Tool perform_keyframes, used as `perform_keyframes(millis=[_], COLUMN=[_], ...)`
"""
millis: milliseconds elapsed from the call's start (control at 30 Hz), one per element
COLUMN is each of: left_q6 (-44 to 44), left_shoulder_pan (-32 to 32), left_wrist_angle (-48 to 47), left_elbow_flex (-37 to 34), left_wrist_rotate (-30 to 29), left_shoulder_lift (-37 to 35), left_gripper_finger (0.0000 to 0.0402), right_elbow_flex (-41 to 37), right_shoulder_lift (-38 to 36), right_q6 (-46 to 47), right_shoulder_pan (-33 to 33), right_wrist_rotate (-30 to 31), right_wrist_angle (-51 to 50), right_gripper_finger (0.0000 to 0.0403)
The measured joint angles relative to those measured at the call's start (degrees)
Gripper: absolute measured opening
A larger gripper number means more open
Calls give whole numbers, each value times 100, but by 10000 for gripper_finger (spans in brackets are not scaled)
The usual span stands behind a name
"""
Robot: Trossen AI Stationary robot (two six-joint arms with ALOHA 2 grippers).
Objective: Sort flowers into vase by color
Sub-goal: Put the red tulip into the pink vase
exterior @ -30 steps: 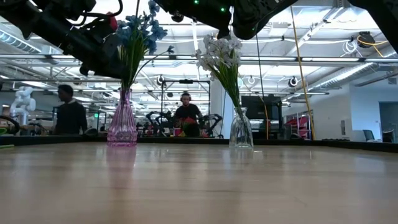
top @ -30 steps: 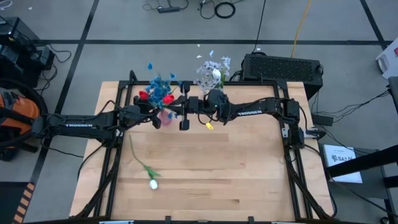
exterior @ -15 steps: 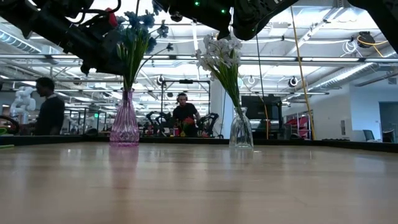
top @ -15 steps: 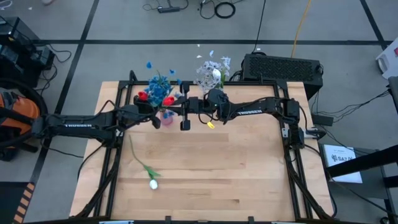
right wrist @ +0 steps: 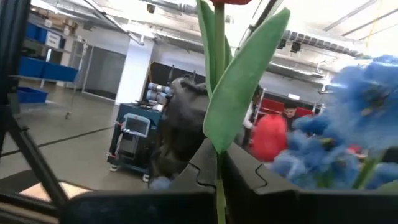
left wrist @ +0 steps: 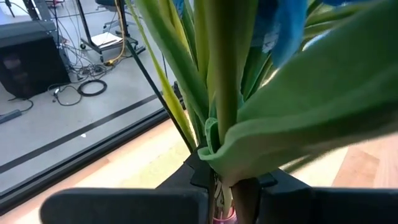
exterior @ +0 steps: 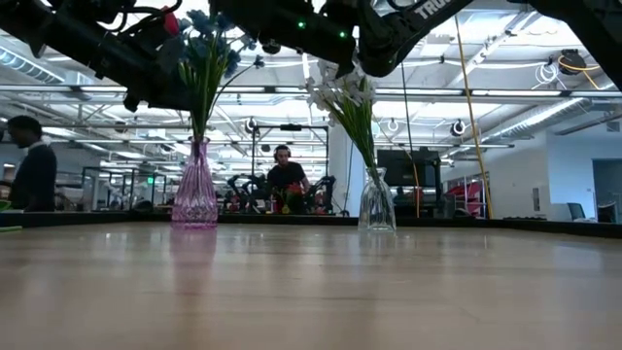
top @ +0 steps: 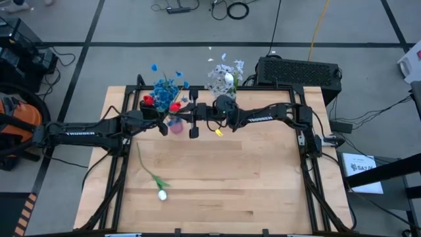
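Note:
A pink vase (top: 175,126) (exterior: 195,194) stands at the table's far left and holds blue flowers (top: 166,87) and a red bud (top: 149,101). My left gripper (left wrist: 227,186) (top: 164,123) is shut on their stems just above the vase's neck. My right gripper (right wrist: 219,171) (top: 195,113) is beside them, shut on a red tulip (right wrist: 231,2). A clear vase (exterior: 376,204) farther right holds pale white sprays (top: 222,76). A white tulip (top: 162,194) lies flat on the table. My left gripper pinches the gathered green stems (left wrist: 224,143) between its two fingers, just above the pink vase's neck. It comes in about level from the table's left, across the stems. The stems stand upright in the vase. My right gripper pinches the red tulip's thin stem (right wrist: 218,158) just below its long leaf (right wrist: 239,87). It reaches in from the table's right. The tulip stands upright, bud up, lifted clear of the table.
A black box (top: 299,71) sits behind the table's far right corner. The black frame rails (top: 309,164) run along the table's sides. The near half of the wooden table (top: 250,191) holds only the white tulip. People stand in the room beyond.
The stems in the pink vase have been drawn together and now stand more upright, their blue heads shifted a little toward the table's left. My right gripper has sunk slightly with the red tulip, staying beside the pink vase's flowers.

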Motion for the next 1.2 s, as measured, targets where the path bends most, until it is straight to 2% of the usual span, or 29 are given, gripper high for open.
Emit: perform_keyframes(millis=[267, 467, 633, 700, 767, 900, 1200], left_q6=[-13, -53, -57, -57, -57, -58, -54], left_shoulder_pan=[-2, -2, -2, -2, -2, -2, -2], left_wrist_angle=[-36, -100, -178, -182, -201, -267, -497], left_elbow_flex=[0, 0, 0, 0, 0, 0, 0], left_wrist_rotate=[1, 25, 42, 42, 42, 45, 171], left_shoulder_lift=[4, 4, 7, 7, 7, 7, 11], left_gripper_finger=[35, 35, 35, 35, 35, 47, 125], right_elbow_flex=[5, 5, 5, 5, 5, 5, 5], right_shoulder_lift=[235, 414, 412, 412, 412, 412, 365], right_q6=[241, 450, 527, 758, 912, 877, 862], right_shoulder_pan=[-74, -72, -70, -68, -72, -77, -68], right_wrist_rotate=[197, 925, 1199, 1566, 1859, 1918, 1905], right_wrist_angle=[-135, -356, -583, -773, -991, -1345, -1740], right_gripper_finger=[0, 1, 12, 20, 29, 57, 146])
